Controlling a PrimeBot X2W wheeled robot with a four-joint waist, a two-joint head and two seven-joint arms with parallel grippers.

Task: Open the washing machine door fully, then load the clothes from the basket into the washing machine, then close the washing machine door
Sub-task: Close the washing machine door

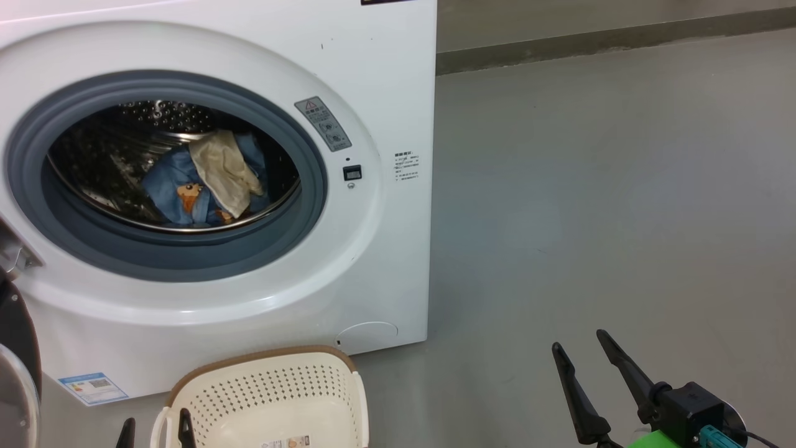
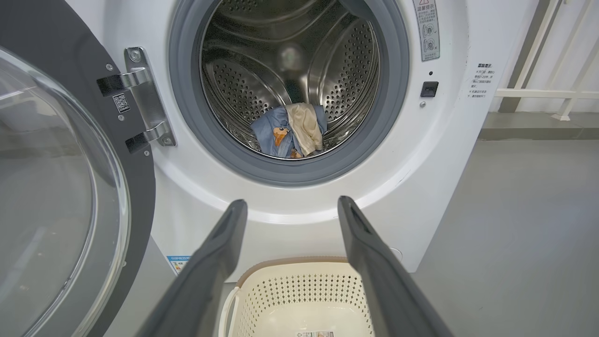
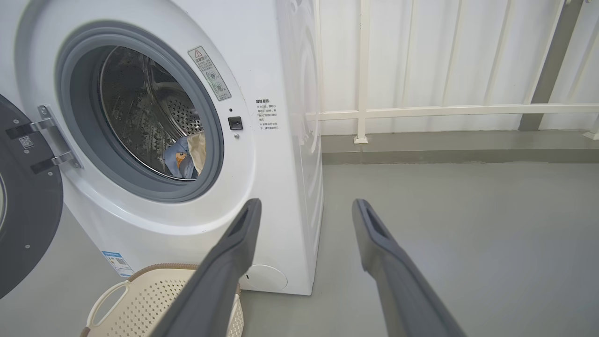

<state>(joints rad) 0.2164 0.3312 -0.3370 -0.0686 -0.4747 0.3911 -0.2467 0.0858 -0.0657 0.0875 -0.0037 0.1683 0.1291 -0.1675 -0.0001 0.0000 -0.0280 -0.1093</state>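
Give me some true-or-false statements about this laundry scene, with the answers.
1. The door stands open. True.
2. Clothes lie in the drum. True.
3. The basket sits atop the washer. False: it stands on the floor in front of it.
4. The left pincer grips a garment. False: it is open and holds nothing.
5. The right pincer is open. True.

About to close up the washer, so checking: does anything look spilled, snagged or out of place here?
Nothing stands out. The clothes lie inside the drum, none draped over the grey gasket. The basket stands upright before the washing machine, and the washing machine door hangs open on its hinge.
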